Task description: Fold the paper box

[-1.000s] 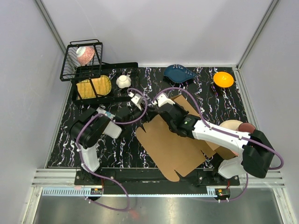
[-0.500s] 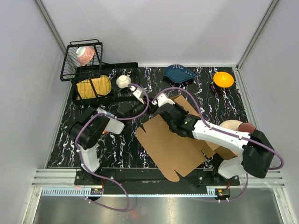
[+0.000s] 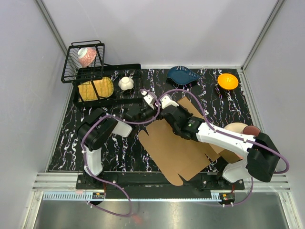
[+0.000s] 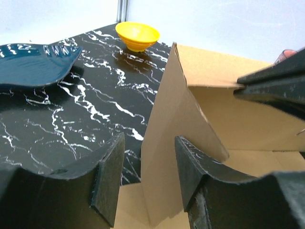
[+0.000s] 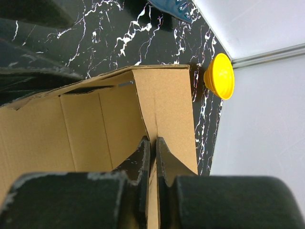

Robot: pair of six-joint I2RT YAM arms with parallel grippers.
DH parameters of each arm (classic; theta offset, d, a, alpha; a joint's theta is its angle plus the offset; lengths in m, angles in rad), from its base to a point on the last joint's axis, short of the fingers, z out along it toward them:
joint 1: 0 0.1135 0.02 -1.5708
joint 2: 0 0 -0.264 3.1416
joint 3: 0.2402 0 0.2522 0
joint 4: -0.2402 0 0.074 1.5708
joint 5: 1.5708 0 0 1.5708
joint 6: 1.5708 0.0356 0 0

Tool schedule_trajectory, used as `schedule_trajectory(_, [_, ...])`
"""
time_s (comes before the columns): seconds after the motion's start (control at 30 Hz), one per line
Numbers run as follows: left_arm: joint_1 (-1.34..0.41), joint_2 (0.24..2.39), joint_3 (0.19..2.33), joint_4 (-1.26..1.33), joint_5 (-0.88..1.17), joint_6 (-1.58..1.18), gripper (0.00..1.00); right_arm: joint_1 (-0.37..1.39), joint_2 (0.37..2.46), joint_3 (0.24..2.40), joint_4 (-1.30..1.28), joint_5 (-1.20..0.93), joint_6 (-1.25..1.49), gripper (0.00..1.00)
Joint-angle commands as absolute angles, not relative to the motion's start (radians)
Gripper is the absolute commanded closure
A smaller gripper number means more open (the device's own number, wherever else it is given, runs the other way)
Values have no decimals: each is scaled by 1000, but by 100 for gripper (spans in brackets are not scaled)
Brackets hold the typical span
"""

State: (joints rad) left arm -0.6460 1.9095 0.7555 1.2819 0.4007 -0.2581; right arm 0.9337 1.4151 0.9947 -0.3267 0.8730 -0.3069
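Observation:
The paper box (image 3: pixel 176 148) is a brown cardboard sheet lying mostly flat in the middle of the table, with its far-left flap raised. My right gripper (image 3: pixel 166 109) is shut on that raised flap; in the right wrist view its jaws (image 5: pixel 153 153) pinch the flap's edge, with the box (image 5: pixel 95 119) spreading left. My left gripper (image 3: pixel 151 101) is open at the same flap. In the left wrist view the upright flap (image 4: pixel 167 124) stands between the open fingers of the gripper (image 4: pixel 148 176), apart from both pads.
A black dish rack (image 3: pixel 102 83) and a wire basket (image 3: pixel 86 56) stand at the back left, a white pot (image 3: pixel 126 83) beside them. A blue plate (image 3: pixel 183 75) and an orange bowl (image 3: pixel 228 81) sit at the back. Plates (image 3: pixel 240 129) lie at the right edge.
My left gripper has moved right, from beside the white pot to the box's raised flap, which now stands between its fingers. The right gripper and box have stayed put.

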Motion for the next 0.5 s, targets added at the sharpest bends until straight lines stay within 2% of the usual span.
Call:
schedule_trajectory(0.0, [-661,1865,693,1396,485,-201,49,948,1453,962,-426,637,-213,94])
schedule_trajectory(0.23, [-661,1836,627,1354,488,-189,47,950,1466,968,-425,623,-210,95])
schedule_trajectory(0.47, [-663,1878,667,1413,503,-253,46,948,1470,971,-425,614,-206,95])
